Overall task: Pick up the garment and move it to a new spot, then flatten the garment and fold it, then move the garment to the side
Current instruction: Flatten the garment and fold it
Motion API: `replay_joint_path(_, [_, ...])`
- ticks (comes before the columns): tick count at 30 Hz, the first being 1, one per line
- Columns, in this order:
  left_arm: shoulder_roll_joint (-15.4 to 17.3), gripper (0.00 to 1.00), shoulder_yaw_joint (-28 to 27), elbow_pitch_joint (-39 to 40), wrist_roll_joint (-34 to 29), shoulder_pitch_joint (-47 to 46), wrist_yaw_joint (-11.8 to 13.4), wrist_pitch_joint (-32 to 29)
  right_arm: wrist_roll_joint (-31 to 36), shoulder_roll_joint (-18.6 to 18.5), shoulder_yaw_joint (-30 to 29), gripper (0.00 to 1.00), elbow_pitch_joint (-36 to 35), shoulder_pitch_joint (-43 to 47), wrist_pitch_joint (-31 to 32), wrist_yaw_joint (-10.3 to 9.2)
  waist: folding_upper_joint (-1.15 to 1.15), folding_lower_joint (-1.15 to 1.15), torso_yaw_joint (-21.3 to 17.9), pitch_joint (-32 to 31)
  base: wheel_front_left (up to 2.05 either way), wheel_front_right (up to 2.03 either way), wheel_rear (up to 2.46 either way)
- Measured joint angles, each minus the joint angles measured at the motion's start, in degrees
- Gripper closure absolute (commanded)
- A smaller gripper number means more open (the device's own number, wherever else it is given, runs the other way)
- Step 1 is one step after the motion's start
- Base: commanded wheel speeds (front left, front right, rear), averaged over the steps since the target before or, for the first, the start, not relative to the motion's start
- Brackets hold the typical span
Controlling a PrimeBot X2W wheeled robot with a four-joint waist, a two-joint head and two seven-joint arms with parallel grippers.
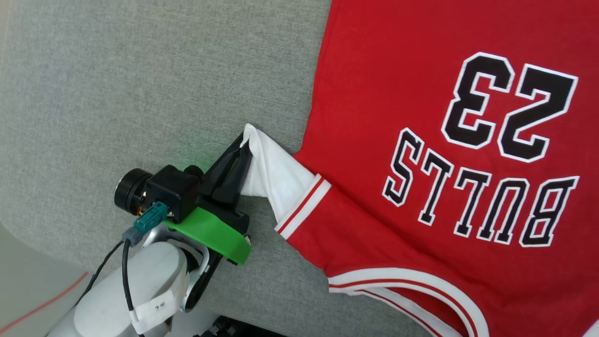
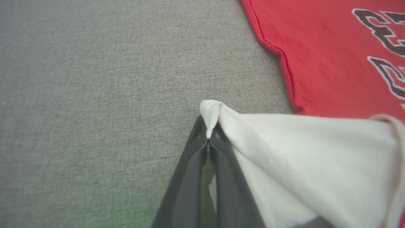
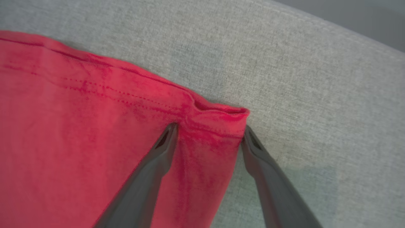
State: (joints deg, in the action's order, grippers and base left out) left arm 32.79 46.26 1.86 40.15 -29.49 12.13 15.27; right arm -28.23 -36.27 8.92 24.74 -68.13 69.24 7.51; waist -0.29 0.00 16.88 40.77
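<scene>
Head view — left gripper (image 1: 242, 149) clamped on the garment's (image 1: 374, 93) white sleeve (image 1: 276, 173); right wrist view — right gripper's (image 3: 210, 131) fingers apart — straddling the hem (image 3: 218, 118).

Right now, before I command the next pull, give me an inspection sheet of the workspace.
Surface: grey woven fabric, smooth.
Job's things: garment, red with BULLS 23 lettering, spread mostly flat; its white sleeve is drawn out sideways.
Clutter: nothing seen.
End effectors: left end effector shut on the sleeve's tip; right end effector open, fingers astride a corner of the red hem.
Cables: black cable with a teal connector along the left forearm, apart from the cloth.
Surroundings: pale floor with a red line, lower left in the head view; dark band beyond the surface's edge.
</scene>
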Motion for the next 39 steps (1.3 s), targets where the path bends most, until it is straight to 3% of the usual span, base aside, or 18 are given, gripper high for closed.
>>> replay_joint_path(3, [-0.8,1.00,-0.7,-0.6,-0.6,-0.1,-1.1,0.3,-0.3,-0.8,-0.1,1.00,-1.1,0.0,0.0,0.00,0.00,0.00,0.7,0.8,0.00,0.00,0.00])
replay_joint_path(11, [-1.7,1.00,-2.3,-4.2,-2.3,0.4,-2.4,0.3,-0.3,0.2,1.5,1.00,-1.2,0.3,-3.3,0.00,0.00,0.00,-0.1,-1.7,0.00,0.00,0.00])
replay_joint_path(19, [-0.9,1.00,-3.1,-7.3,-2.2,4.8,-2.4,-0.2,-3.5,-0.9,7.2,1.00,-1.0,4.7,-8.4,0.00,0.00,0.00,-2.0,-8.0,0.00,0.00,0.00])
replay_joint_path(28, [-0.4,1.00,-3.0,-8.9,-0.6,10.4,-1.0,-0.3,-12.7,-10.6,15.3,1.00,-8.9,17.5,-12.6,0.01,0.01,0.00,-5.5,-16.8,0.00,0.00,0.00])
replay_joint_path(39, [1.6,1.00,-4.3,-8.4,1.9,16.9,1.7,-0.3,-20.0,-18.1,16.5,1.00,-19.0,41.3,-20.2,0.01,0.01,-0.01,-11.0,-24.9,0.00,0.00,0.00])
